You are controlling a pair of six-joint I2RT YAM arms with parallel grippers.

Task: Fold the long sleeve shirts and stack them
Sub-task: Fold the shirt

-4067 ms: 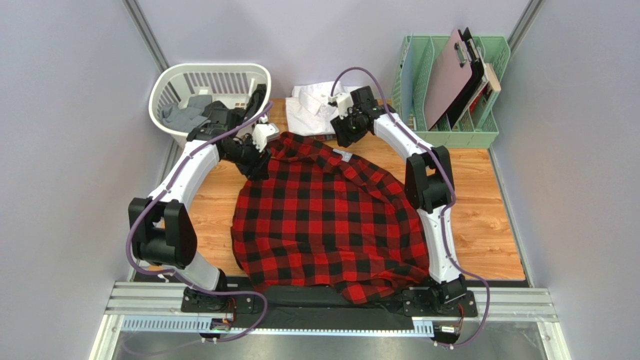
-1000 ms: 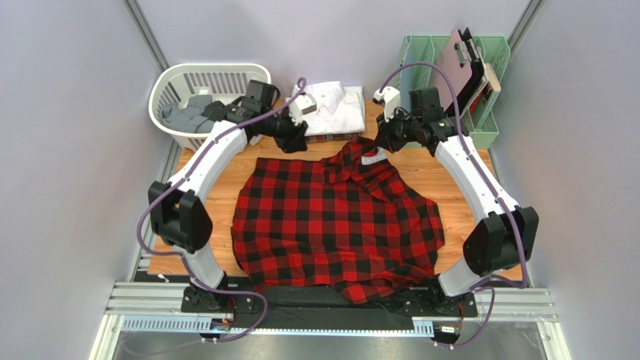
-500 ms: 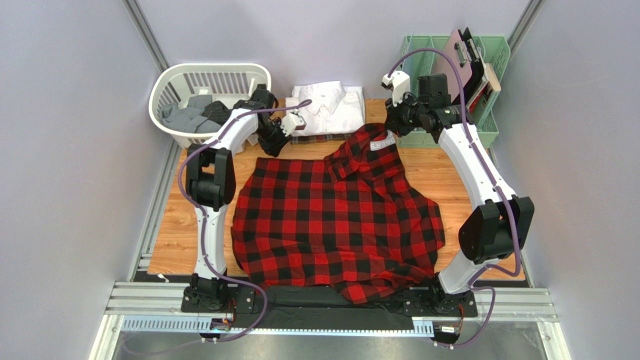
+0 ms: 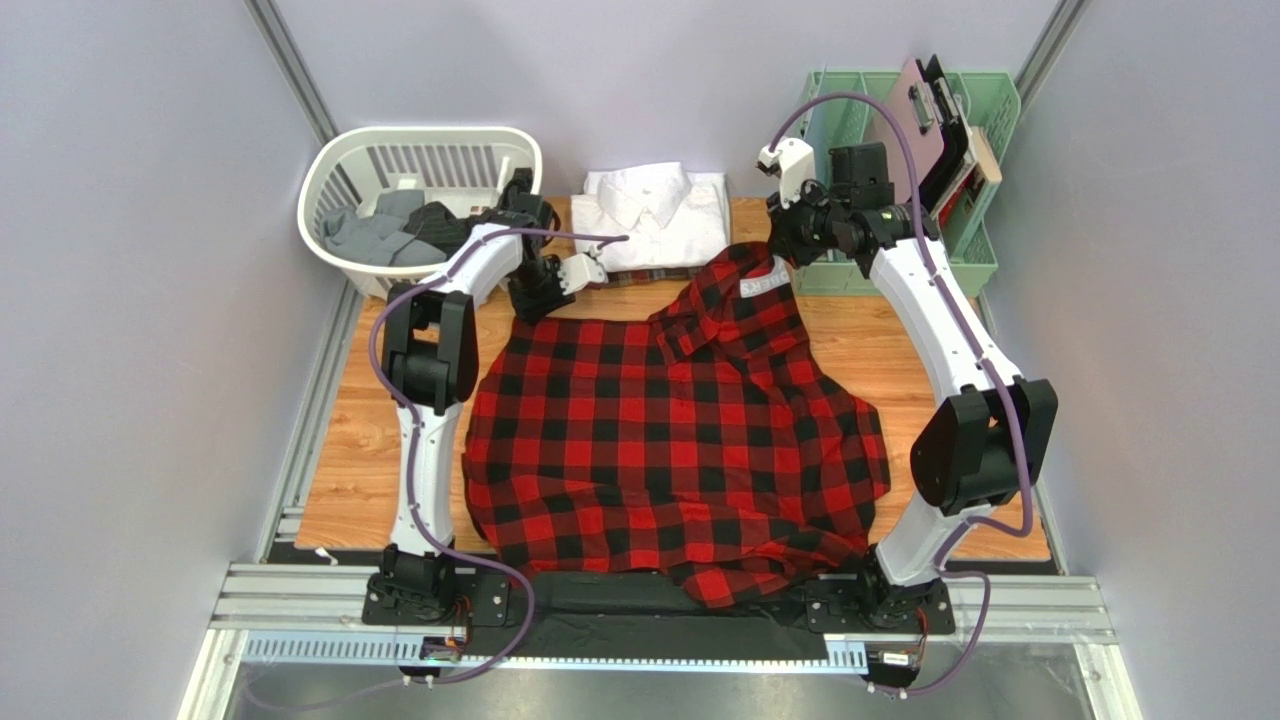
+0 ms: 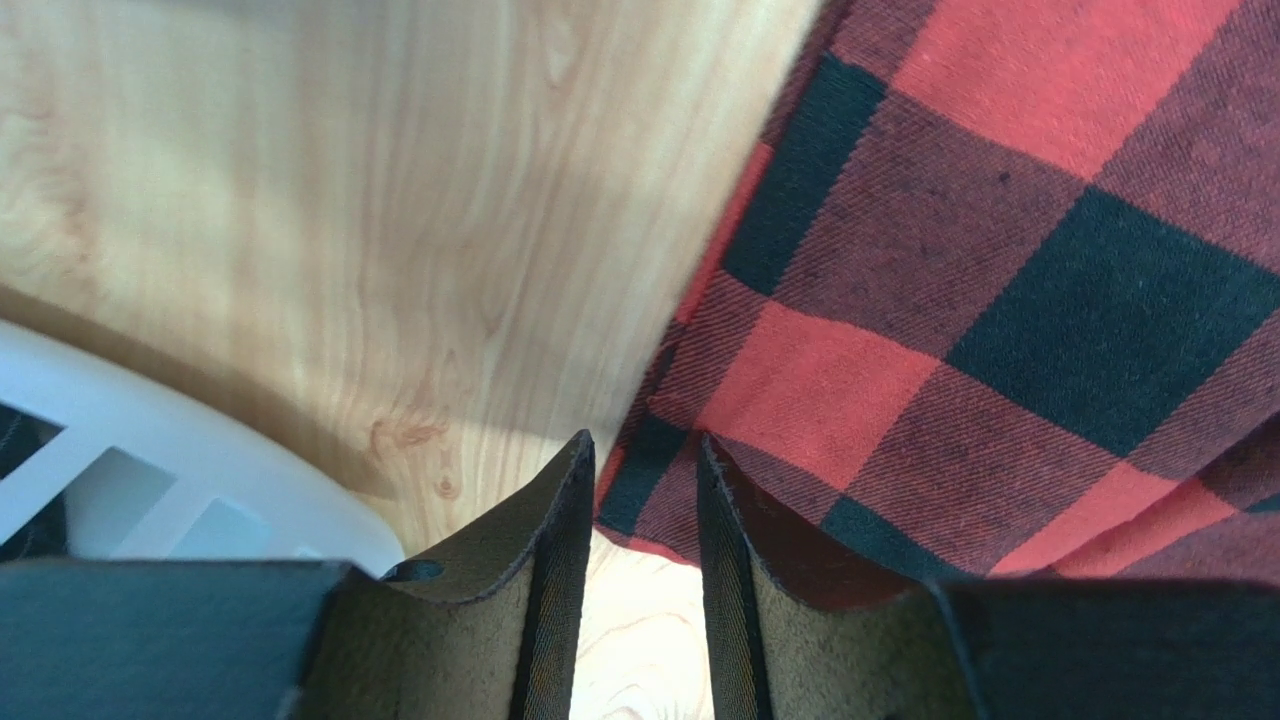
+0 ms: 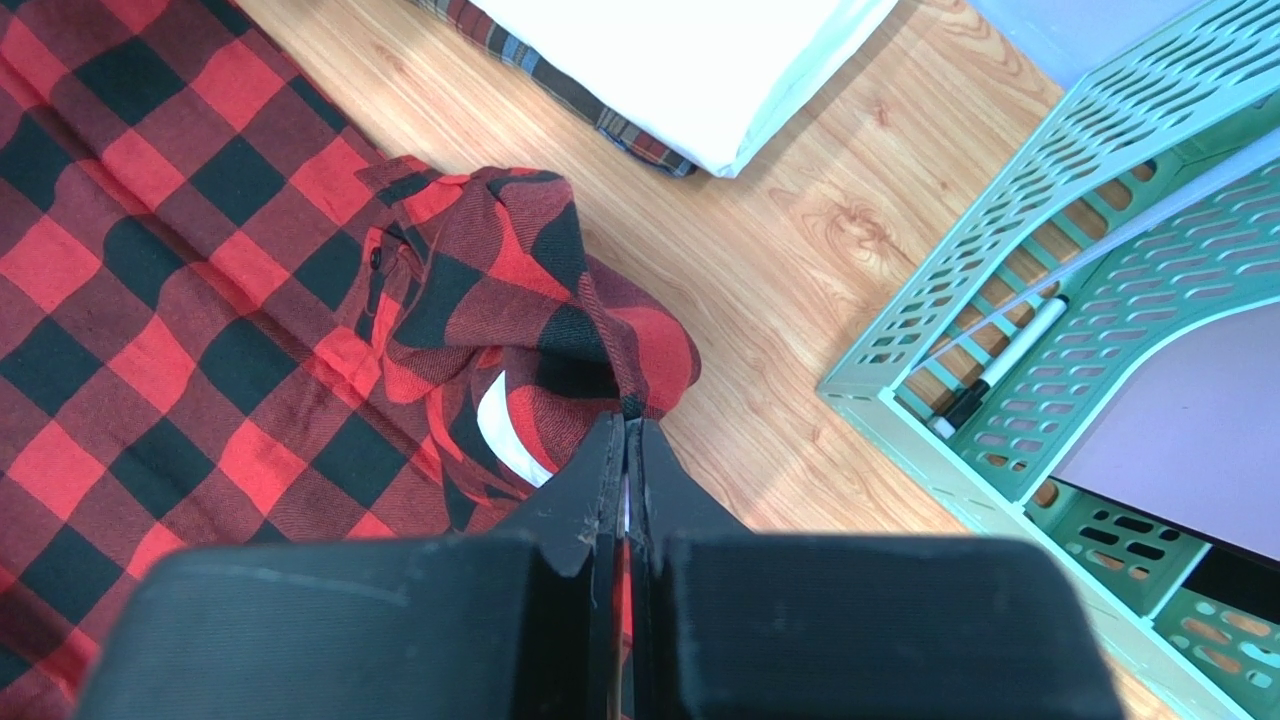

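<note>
The red-and-black flannel shirt (image 4: 661, 435) lies spread across the middle of the bench (image 4: 962, 390). Its collar is drawn toward the upper right of centre, where the right gripper (image 6: 624, 428) has its jaws pinched tight on a bunch of that cloth. The left gripper (image 5: 643, 477) is at the shirt's upper-left corner, jaws narrowly apart, with the cloth edge just at their tips and bare wood showing between them, so nothing is clamped. Soft, light and limp, the flannel will likely sag wherever it is unsupported, so the thicker shoulder seams beside the collar look the surest hold.
</note>
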